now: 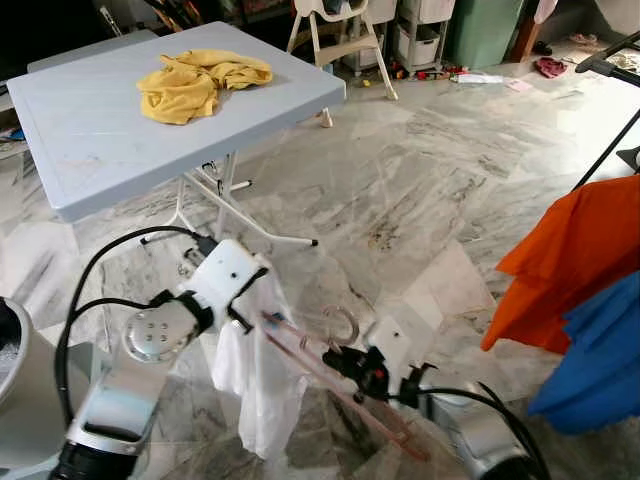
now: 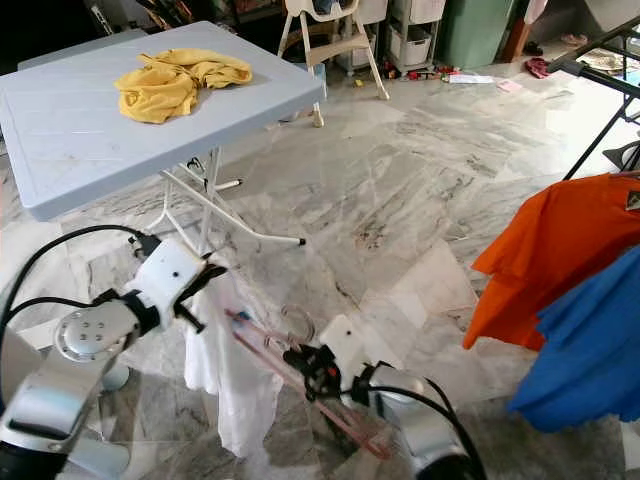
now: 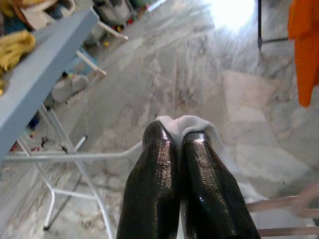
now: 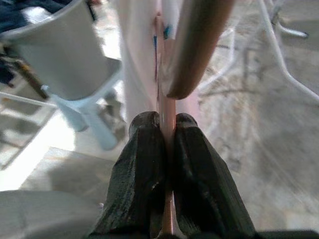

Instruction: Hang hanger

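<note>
A clear pink hanger [image 1: 330, 375] with a curved hook [image 1: 345, 322] is held low over the marble floor. My right gripper [image 1: 340, 362] is shut on it, the thin pink bar pinched between the black fingers [image 4: 149, 169]. A white garment [image 1: 255, 385] hangs beside the hanger's far end. My left gripper [image 1: 250, 300] is shut on the top fold of that white garment [image 3: 187, 124], its fingers [image 3: 159, 179] pressed together. An orange shirt [image 1: 580, 255] and a blue shirt [image 1: 600, 360] hang on the dark rack [image 1: 605, 65] at the right.
A pale blue folding table [image 1: 120, 150] stands to the left with a yellow cloth [image 1: 195, 80] on it; its white legs [image 1: 225, 205] reach toward me. A white high chair [image 1: 340, 40] and storage boxes stand at the back. A grey bin [image 4: 70, 55] is beside me.
</note>
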Robot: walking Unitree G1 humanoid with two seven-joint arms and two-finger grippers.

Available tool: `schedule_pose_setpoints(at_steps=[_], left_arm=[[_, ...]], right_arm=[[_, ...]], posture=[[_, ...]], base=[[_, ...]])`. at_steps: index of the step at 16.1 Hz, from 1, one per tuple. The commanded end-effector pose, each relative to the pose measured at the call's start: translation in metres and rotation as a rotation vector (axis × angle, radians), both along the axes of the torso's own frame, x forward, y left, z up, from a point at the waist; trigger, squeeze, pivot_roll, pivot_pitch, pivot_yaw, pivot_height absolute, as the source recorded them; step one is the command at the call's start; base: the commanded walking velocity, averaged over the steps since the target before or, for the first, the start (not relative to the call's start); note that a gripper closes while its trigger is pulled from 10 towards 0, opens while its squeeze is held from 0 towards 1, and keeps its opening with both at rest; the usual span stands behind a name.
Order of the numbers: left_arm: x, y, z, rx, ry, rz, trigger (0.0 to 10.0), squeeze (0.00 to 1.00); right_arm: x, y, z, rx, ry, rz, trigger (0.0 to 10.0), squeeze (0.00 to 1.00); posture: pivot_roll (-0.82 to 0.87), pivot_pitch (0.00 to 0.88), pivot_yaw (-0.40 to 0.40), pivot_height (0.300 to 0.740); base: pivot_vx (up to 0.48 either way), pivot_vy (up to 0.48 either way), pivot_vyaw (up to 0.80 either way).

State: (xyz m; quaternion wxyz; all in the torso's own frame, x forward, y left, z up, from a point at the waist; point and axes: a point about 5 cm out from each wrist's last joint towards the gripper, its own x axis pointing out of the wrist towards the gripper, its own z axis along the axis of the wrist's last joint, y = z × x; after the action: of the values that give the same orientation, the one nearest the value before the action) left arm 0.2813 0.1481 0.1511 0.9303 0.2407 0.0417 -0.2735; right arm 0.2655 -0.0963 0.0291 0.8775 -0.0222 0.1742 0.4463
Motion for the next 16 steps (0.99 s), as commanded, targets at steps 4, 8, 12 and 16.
schedule_pose_setpoints(at_steps=[4, 8, 12, 16], left_arm=[[-0.005, 0.004, 0.019, -0.023, -0.101, 0.062, 10.0, 0.00], [-0.014, 0.009, -0.003, 0.008, -0.047, 0.136, 10.0, 0.00], [-0.029, 0.008, -0.055, 0.031, 0.110, 0.177, 10.0, 0.00], [-0.032, -0.004, -0.087, 0.030, 0.223, 0.167, 10.0, 0.00]], right_arm=[[0.025, -0.031, -0.013, -0.105, 0.096, -0.375, 10.0, 0.00], [0.058, -0.062, 0.008, 0.071, 0.138, -0.771, 10.0, 0.00], [0.078, -0.066, 0.029, 0.182, 0.140, -0.912, 10.0, 0.00], [0.096, -0.066, 0.055, 0.367, 0.140, -1.029, 10.0, 0.00]], posture=[[0.04, 0.068, 0.044, 0.740], [0.05, 0.057, 0.023, 0.740], [0.04, 0.049, 0.014, 0.740], [0.02, 0.046, 0.011, 0.740]], base=[[0.000, 0.000, 0.00], [0.000, 0.000, 0.00], [0.000, 0.000, 0.00], [0.000, 0.000, 0.00]])
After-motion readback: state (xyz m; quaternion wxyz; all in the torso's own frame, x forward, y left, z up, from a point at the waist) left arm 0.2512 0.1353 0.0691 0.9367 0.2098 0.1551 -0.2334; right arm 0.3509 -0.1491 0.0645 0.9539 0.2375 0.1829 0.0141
